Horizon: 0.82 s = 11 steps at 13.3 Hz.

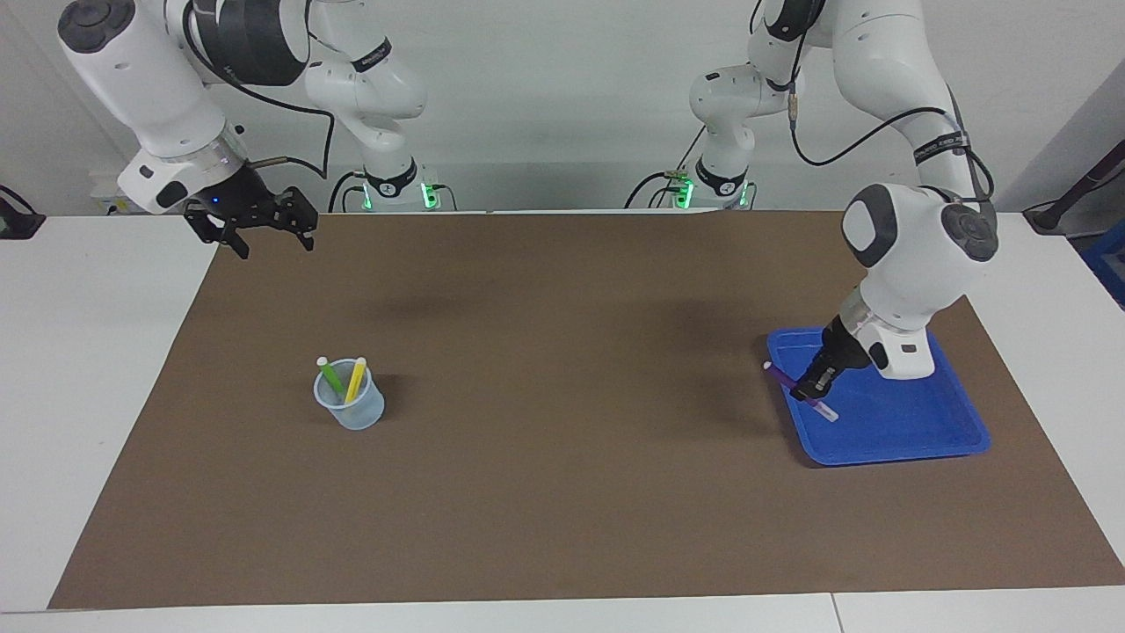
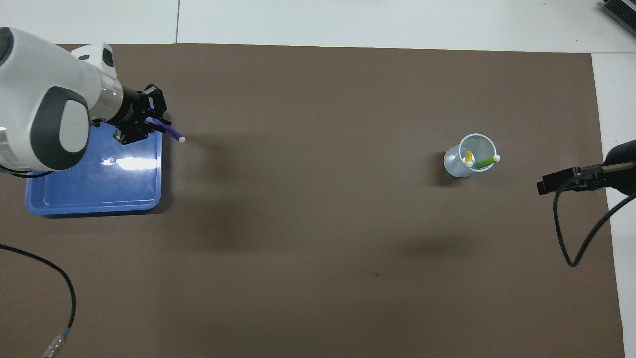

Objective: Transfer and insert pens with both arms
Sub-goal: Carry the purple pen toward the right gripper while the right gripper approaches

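My left gripper [image 1: 813, 387] is up over the blue tray [image 1: 914, 426], shut on the purple pen [image 1: 778, 374]. The pen's pale cap end sticks out past the tray's rim toward the middle of the mat. From above, the same left gripper [image 2: 149, 121] holds the purple pen [image 2: 171, 132] at the tray's [image 2: 99, 196] corner. A clear cup [image 1: 350, 411] at the right arm's end holds the green pen [image 1: 331, 378] and the yellow pen [image 1: 355, 380], both leaning, caps up. My right gripper [image 1: 274, 244] hangs open and empty over the mat's corner by its base.
A brown mat [image 1: 562, 492] covers most of the white table. In the overhead view the cup [image 2: 454, 166] stands with the green pen [image 2: 484, 162] and yellow pen [image 2: 468, 158] in it, and the right gripper [image 2: 556, 183] shows at the mat's edge, trailing a black cable.
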Each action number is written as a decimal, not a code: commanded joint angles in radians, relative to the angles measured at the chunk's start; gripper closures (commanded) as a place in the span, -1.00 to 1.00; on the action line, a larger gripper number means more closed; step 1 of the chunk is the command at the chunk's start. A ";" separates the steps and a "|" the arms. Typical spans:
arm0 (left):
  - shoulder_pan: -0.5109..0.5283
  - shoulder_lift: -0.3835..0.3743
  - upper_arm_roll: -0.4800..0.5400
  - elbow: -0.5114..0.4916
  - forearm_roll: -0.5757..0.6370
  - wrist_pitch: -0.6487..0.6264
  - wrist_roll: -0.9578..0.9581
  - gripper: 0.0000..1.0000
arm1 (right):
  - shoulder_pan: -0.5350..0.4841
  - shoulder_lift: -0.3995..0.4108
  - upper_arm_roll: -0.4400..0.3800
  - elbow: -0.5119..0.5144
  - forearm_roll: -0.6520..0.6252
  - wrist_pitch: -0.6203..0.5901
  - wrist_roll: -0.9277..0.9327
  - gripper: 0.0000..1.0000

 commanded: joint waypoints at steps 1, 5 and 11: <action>-0.087 -0.037 0.018 -0.004 -0.017 -0.005 -0.191 1.00 | -0.007 -0.021 0.008 -0.037 0.041 0.032 0.021 -1.00; -0.178 -0.078 0.014 -0.005 -0.017 -0.003 -0.448 1.00 | -0.001 0.005 0.007 -0.100 0.320 0.136 0.079 -1.00; -0.346 -0.081 0.013 -0.004 -0.042 0.119 -0.870 1.00 | 0.088 0.018 0.008 -0.103 0.604 0.224 0.090 -1.00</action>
